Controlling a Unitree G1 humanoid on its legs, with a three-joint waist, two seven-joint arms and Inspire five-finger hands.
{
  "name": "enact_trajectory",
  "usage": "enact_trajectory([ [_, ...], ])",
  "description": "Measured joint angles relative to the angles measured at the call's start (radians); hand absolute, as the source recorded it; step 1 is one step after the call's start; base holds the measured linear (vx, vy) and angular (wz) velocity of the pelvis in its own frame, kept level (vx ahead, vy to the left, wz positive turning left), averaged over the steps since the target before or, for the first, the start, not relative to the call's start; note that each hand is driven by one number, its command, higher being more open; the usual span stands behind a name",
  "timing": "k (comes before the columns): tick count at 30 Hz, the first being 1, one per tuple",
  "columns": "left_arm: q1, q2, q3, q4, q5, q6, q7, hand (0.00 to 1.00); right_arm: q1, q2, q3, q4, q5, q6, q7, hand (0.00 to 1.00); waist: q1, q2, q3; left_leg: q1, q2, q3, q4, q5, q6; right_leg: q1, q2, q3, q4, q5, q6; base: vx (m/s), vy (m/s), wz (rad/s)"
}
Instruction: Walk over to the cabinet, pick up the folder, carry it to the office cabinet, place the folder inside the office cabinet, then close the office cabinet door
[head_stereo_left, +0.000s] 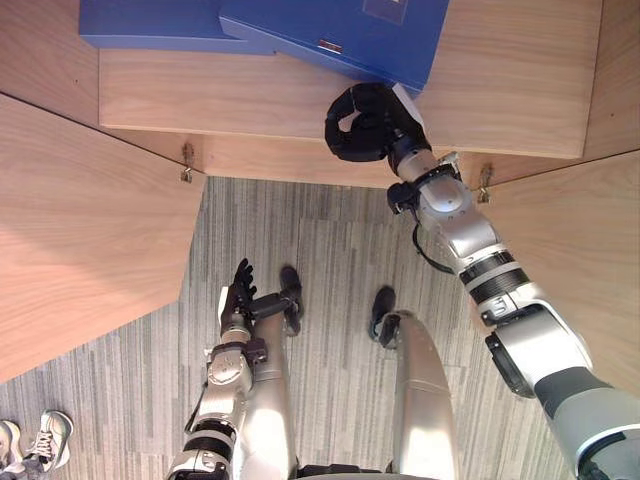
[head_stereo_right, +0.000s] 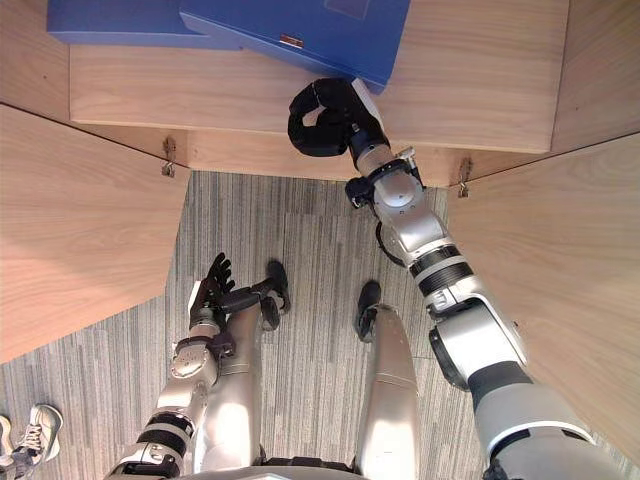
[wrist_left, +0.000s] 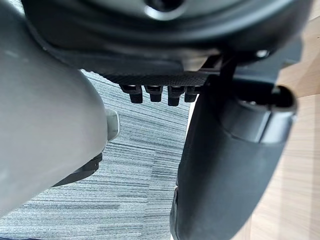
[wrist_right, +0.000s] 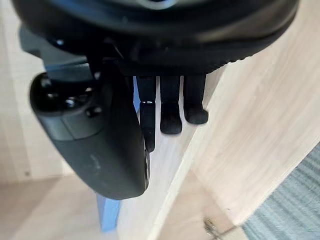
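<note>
A blue folder (head_stereo_left: 350, 35) lies at an angle on the wooden shelf (head_stereo_left: 250, 95) of the open cabinet, partly on top of a second blue folder (head_stereo_left: 150, 25). My right hand (head_stereo_left: 365, 122) is at the shelf's front, just under the folder's near corner. Its fingers are curled into a ring with nothing inside, and its white-covered back rests against that corner. In the right wrist view a blue edge of the folder (wrist_right: 110, 220) shows past the thumb, and the fingers (wrist_right: 170, 117) hang over bare wood. My left hand (head_stereo_left: 238, 290) hangs low at my side with straight fingers.
Both cabinet doors stand open, the left door (head_stereo_left: 80, 230) and the right door (head_stereo_left: 590, 260) flanking me, with hinges at the shelf's front corners. Grey striped carpet (head_stereo_left: 320, 250) lies below. A person's shoes (head_stereo_left: 45, 435) show at the lower left.
</note>
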Motion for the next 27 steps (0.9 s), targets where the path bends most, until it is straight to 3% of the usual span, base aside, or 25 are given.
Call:
enact_trajectory([
  [8,-0.005,-0.028,0.049,-0.045,-0.003,-0.004,0.046,1.0,-0.071,0.129,-0.129,0.001,-0.262,0.037,-0.19,0.0,0.001,0.0,0.0,-0.067,0.02,-0.004,0.036,0.0,0.001,-0.068,0.017,0.003,0.023,0.005,0.001,-0.03,-0.036,-0.06],
  [12,-0.01,-0.034,0.051,-0.048,-0.02,-0.014,0.06,1.0,-0.148,0.14,-0.156,0.084,-0.288,0.054,-0.228,0.0,0.001,0.001,0.001,-0.081,0.019,-0.009,0.037,0.0,-0.001,-0.085,0.016,0.001,0.037,0.004,0.0,-0.04,-0.044,0.02],
  [17,-0.015,-0.043,0.046,-0.07,-0.04,-0.022,0.066,1.0,-0.267,0.092,-0.16,0.174,-0.26,0.053,-0.258,0.0,0.0,0.005,0.003,-0.12,-0.007,-0.021,0.025,0.027,0.001,-0.126,-0.008,-0.008,0.058,0.003,-0.002,-0.04,-0.026,0.16],
  [27,-0.018,-0.058,0.045,-0.083,-0.058,-0.023,0.084,1.0,-0.292,0.039,-0.176,0.215,-0.145,0.037,-0.296,0.0,0.001,0.009,0.005,-0.139,-0.032,-0.029,0.007,0.061,0.01,-0.142,-0.038,-0.025,0.073,0.008,-0.003,-0.04,-0.022,0.11],
])
